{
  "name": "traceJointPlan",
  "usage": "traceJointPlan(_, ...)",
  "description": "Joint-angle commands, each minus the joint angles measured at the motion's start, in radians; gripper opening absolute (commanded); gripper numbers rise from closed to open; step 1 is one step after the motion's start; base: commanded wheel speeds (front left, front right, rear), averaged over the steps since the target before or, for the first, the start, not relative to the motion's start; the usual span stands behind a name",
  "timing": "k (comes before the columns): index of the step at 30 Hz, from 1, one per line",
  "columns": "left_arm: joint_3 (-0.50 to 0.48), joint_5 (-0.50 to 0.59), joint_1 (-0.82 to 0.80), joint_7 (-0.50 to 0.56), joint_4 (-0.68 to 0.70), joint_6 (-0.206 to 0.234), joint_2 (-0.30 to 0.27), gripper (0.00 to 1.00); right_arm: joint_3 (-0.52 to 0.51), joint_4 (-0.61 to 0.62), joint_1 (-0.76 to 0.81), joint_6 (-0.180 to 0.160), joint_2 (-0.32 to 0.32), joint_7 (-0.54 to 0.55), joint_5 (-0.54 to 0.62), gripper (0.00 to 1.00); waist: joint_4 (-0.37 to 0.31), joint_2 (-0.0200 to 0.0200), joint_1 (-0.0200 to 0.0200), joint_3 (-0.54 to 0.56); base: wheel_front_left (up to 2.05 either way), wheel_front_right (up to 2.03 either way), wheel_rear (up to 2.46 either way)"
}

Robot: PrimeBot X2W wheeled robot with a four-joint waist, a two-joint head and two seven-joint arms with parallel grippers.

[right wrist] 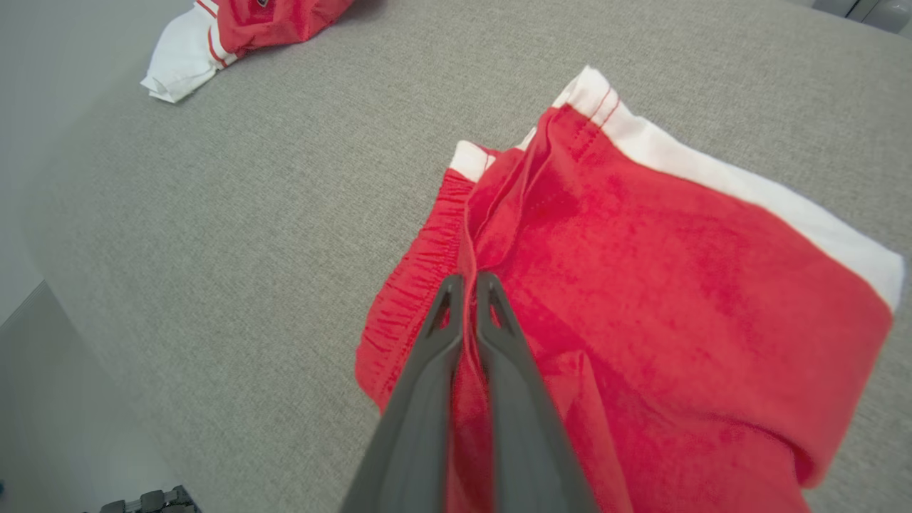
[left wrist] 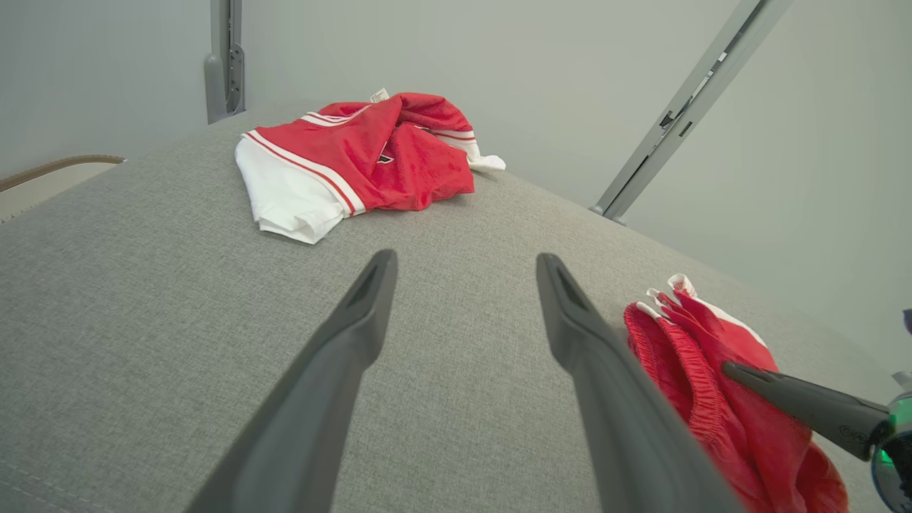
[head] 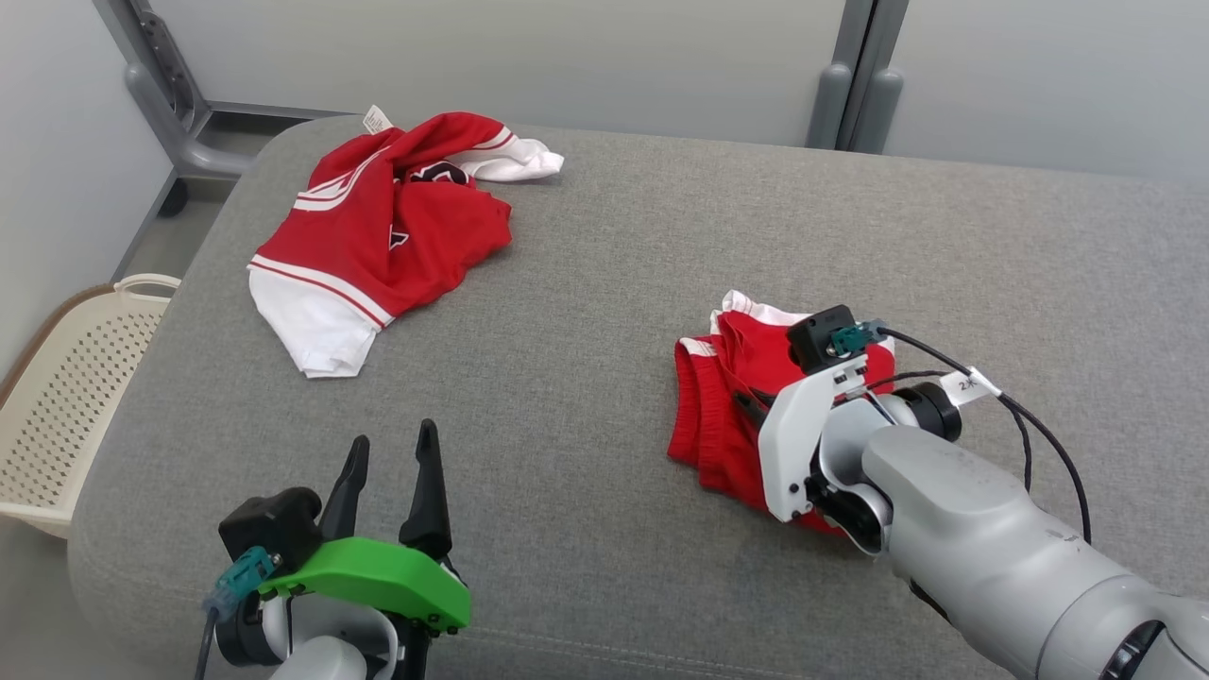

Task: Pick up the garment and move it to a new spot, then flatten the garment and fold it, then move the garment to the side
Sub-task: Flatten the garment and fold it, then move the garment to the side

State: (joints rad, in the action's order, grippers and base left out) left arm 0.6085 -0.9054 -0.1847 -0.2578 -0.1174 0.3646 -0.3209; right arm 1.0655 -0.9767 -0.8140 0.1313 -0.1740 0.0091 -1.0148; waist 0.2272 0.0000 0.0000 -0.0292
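Note:
The garment, red shorts (head: 715,413) with white trim, lies bunched and partly folded on the right of the grey cushioned surface (head: 586,312). My right gripper (head: 748,404) is shut on a raised fold of red cloth beside the elastic waistband, seen close in the right wrist view (right wrist: 467,283) with fabric pinched between the fingers (right wrist: 427,370). The shorts (right wrist: 641,285) spread to the right of that pinch. My left gripper (head: 392,439) stands open over bare cushion at the lower left, well apart from the shorts (left wrist: 677,349); its jaws (left wrist: 467,260) hold nothing.
A crumpled red and white jersey (head: 387,227) lies at the far left of the cushion, also in the left wrist view (left wrist: 356,153). A cream perforated basket (head: 57,406) sits on the floor off the left edge. A grey metal frame (head: 179,123) stands behind.

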Motion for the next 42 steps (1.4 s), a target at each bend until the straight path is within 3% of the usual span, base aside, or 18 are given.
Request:
traceJointPlan(1,-0.006,0.009,0.01,-0.006,-0.004,-0.005,0.004,1.0,0.013,-0.011,-0.013,-0.001,0.003,0.004,0.02,0.0,0.0,0.0,0.0,0.002,0.0,0.0,0.0)
traceJointPlan(2,-0.007,0.009,0.011,-0.006,-0.006,-0.006,0.005,1.0,0.022,-0.018,-0.014,-0.001,0.008,0.004,0.029,0.0,-0.001,0.0,0.0,0.004,0.0,0.0,0.0)
traceJointPlan(3,-0.007,0.01,0.012,-0.006,-0.008,-0.009,0.006,1.0,0.032,-0.026,-0.016,-0.001,0.013,0.005,0.039,0.16,-0.001,0.0,0.0,0.005,0.0,0.0,0.0)
traceJointPlan(4,-0.007,0.011,0.013,-0.007,-0.01,-0.011,0.007,1.0,0.039,-0.032,-0.018,-0.001,0.019,0.003,0.047,0.42,-0.002,0.0,0.0,0.007,0.0,0.0,0.0)
traceJointPlan(5,-0.008,0.011,0.014,-0.007,-0.012,-0.011,0.007,1.0,0.043,-0.038,-0.021,-0.001,0.025,-0.003,0.055,0.8,-0.003,0.0,0.0,0.009,0.0,0.0,0.0)
traceJointPlan(6,-0.007,0.012,0.015,-0.007,-0.014,-0.013,0.007,1.0,0.051,-0.044,-0.022,-0.001,0.03,-0.003,0.064,1.0,-0.005,0.0,0.0,0.011,0.0,0.0,0.0)
traceJointPlan(13,-0.007,0.009,0.033,-0.003,-0.018,-0.007,-0.006,1.0,0.082,-0.034,-0.033,-0.001,0.049,-0.049,0.104,1.0,-0.031,0.0,0.0,0.034,0.0,0.0,0.0)
traceJointPlan(17,-0.007,0.007,0.048,0.005,-0.004,0.003,-0.018,1.0,0.062,0.024,-0.046,-0.001,0.016,-0.098,0.094,1.0,-0.061,0.0,0.0,0.052,0.0,0.0,0.0)
traceJointPlan(27,0.019,0.014,0.069,0.023,0.027,0.014,-0.026,1.0,-0.1,0.015,-0.03,-0.001,-0.128,-0.209,0.078,1.0,-0.11,0.0,0.0,0.061,0.0,0.0,0.0)
traceJointPlan(32,0.027,0.021,0.073,0.026,0.038,0.022,-0.028,1.0,-0.166,-0.012,0.01,-0.001,-0.155,-0.237,0.071,1.0,-0.119,0.0,0.0,0.052,0.0,0.0,0.0)
traceJointPlan(36,0.029,0.023,0.072,0.026,0.05,0.024,-0.032,1.0,-0.2,-0.019,0.05,-0.001,-0.14,-0.255,0.085,1.0,-0.119,0.0,0.0,0.04,0.0,0.0,0.0)
traceJointPlan(37,0.031,0.026,0.068,0.028,0.054,0.024,-0.032,1.0,-0.207,-0.017,0.058,-0.001,-0.134,-0.26,0.087,0.62,-0.116,0.0,0.0,0.035,0.0,0.0,0.0)
traceJointPlan(39,0.034,0.029,0.058,0.031,0.06,0.023,-0.032,1.0,-0.222,-0.016,0.074,-0.001,-0.122,-0.267,0.096,0.2,-0.108,0.0,0.0,0.023,0.0,0.0,0.0)
traceJointPlan(40,0.034,0.029,0.058,0.031,0.06,0.023,-0.032,1.0,-0.222,-0.016,0.074,-0.001,-0.122,-0.267,0.096,0.2,-0.108,0.0,0.0,0.023,0.0,0.0,0.0)
traceJointPlan(41,0.035,0.03,0.051,0.032,0.062,0.025,-0.032,1.0,-0.229,-0.016,0.082,-0.001,-0.114,-0.268,0.097,0.05,-0.102,0.0,0.0,0.016,0.0,0.0,0.0)
traceJointPlan(42,0.036,0.032,0.045,0.033,0.064,0.027,-0.031,1.0,-0.236,-0.016,0.088,-0.001,-0.106,-0.27,0.101,0.0,-0.096,0.0,0.0,0.009,0.0,0.0,0.0)
